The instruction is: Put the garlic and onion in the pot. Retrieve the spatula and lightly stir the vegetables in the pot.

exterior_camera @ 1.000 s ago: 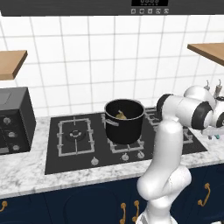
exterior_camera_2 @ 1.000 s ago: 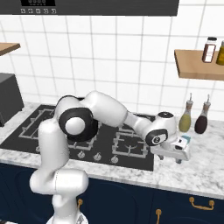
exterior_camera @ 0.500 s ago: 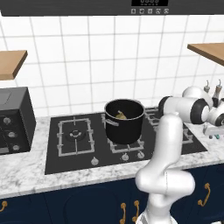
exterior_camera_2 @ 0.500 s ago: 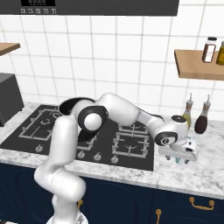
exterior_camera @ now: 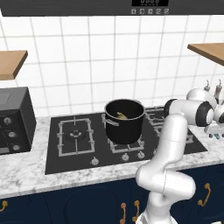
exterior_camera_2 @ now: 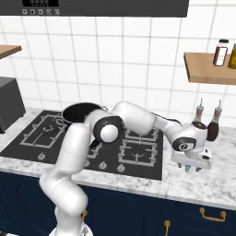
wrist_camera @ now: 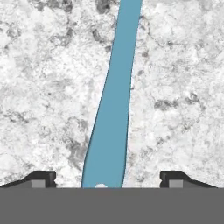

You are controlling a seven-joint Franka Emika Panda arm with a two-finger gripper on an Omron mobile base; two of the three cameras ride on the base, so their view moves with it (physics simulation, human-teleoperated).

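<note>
The black pot (exterior_camera: 124, 120) stands on the middle burner, also seen behind the arm (exterior_camera_2: 78, 112). One pale tan vegetable (exterior_camera: 121, 116) lies inside it. The blue spatula (wrist_camera: 114, 109) lies flat on the marble counter to the right of the stove. My gripper (wrist_camera: 109, 179) hangs low right over it, open, with one fingertip (wrist_camera: 43, 178) on each side of the handle and marble showing in both gaps. From the base views the hand (exterior_camera_2: 192, 159) sits at the counter's right end (exterior_camera: 214, 131), pointing down.
Two bottles (exterior_camera_2: 207, 123) stand by the wall just behind the hand. A wooden shelf (exterior_camera_2: 207, 68) with jars hangs above them. The black stove top (exterior_camera: 78, 140) lies left of the hand, and a black box appliance (exterior_camera: 13, 120) stands at the far left.
The arm has reached farther right and the hand has come down close over the counter, onto the spatula. The pot has not moved.
</note>
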